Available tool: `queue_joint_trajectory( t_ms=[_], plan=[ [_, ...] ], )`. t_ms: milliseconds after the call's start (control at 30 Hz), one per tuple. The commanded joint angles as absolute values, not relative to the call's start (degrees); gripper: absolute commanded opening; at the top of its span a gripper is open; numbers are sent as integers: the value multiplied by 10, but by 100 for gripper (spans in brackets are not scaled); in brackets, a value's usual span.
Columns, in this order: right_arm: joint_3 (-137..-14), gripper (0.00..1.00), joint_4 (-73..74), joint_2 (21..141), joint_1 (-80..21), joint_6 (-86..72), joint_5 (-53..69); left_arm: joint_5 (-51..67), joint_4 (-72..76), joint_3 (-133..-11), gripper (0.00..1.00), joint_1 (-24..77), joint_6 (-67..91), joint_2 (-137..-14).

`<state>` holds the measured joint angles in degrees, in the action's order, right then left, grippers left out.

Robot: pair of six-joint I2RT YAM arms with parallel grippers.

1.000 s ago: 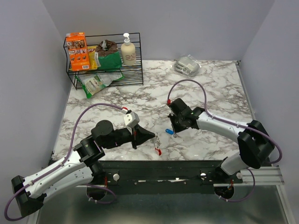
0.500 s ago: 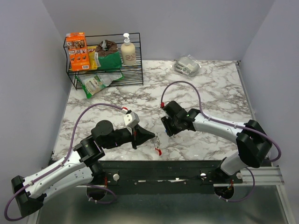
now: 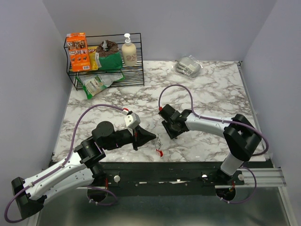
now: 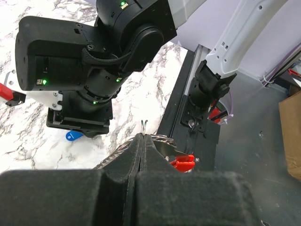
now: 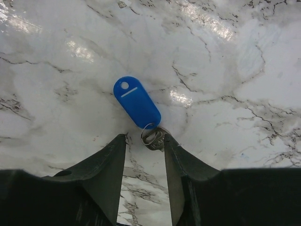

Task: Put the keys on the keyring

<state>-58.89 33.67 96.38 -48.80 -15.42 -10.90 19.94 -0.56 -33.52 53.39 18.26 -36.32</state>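
Left gripper (image 4: 142,139) is clenched tight, fingers pressed together on the keyring (image 4: 161,139). A short run of silver chain pokes out past the tips, and the red clip (image 4: 183,162) shows just beyond them. From above, chain and clip trail off the gripper's nose, the clip close to the near edge of the surface (image 3: 211,94).

Over to the right gripper (image 5: 145,137), just beside the left one. It is down low with its fingers (image 5: 113,165) spread apart, gripping nothing. The blue key (image 5: 136,101) lies flat on the marble right in front of it. The blue head points away, while the small ring and the silver metal end sit in the gap between the two fingertips. Whether either finger touches the metal, I cannot tell. From above, the gripper's body covers the key.

Further out, at the far left corner, a wire rack (image 3: 103,61) holds boxes, packets and a pump bottle.
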Motion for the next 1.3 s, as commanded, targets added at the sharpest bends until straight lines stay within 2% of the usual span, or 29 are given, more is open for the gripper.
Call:
queue_joint_trajectory(
  t_ms=[0,200,333,533,633,1067,1267],
  plan=[
    [-606,45,352,980,-491,-158,-130,200,1,-336,0,536,180,-357],
    [-602,33,350,987,-491,-160,-122,200,2,-336,0,536,181,-358],
    [-604,17,351,994,-492,-162,-122,200,1,-337,0,537,180,-356],
    [-606,10,351,985,-491,-163,-144,199,1,-337,0,536,181,-352],
    [-605,1,352,968,-492,-161,-153,198,1,-337,0,536,181,-352],
    [-589,0,348,895,-494,-157,-167,194,-12,-338,0,536,182,-350],
    [-575,0,327,822,-497,-130,-137,188,-46,-352,0,536,167,-348]
  ],
)
